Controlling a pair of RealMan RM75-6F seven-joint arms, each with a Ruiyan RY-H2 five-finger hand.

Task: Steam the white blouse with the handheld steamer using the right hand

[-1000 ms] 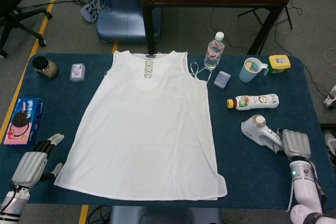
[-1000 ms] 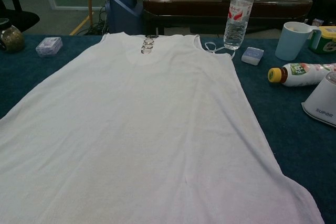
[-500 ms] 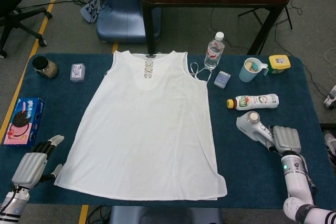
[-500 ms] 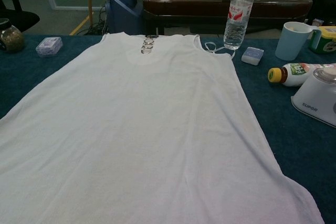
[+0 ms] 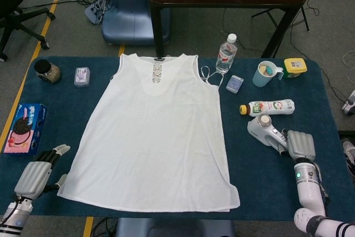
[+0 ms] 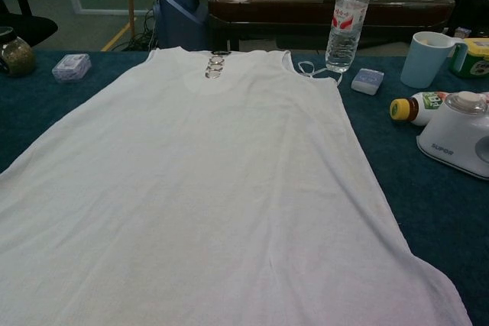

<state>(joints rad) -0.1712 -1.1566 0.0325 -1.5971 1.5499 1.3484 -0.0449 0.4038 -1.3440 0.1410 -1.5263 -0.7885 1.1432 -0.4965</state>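
The white blouse [image 5: 156, 131] lies flat on the blue table [image 5: 260, 176], neckline away from me; it fills most of the chest view as the blouse [image 6: 199, 188]. My right hand [image 5: 300, 145] grips the handle of the white handheld steamer [image 5: 263, 130] to the right of the blouse, just in front of a lying drink bottle. In the chest view only the steamer's head [image 6: 457, 133] shows at the right edge, above the cloth-free table. My left hand [image 5: 36, 174] hovers at the near left corner beside the hem, fingers apart and holding nothing.
A water bottle [image 5: 226, 54], a small blue box [image 5: 234, 84], a blue mug [image 5: 266, 73], a yellow-lidded tub [image 5: 295, 67] and a lying drink bottle [image 5: 268, 107] stand right of the blouse. A jar [image 5: 47, 71], a clear box [image 5: 81, 76] and a biscuit pack [image 5: 24, 127] sit left.
My right hand has carried the steamer leftward and away from me, toward the blouse and the lying bottle. The left hand has stayed put.
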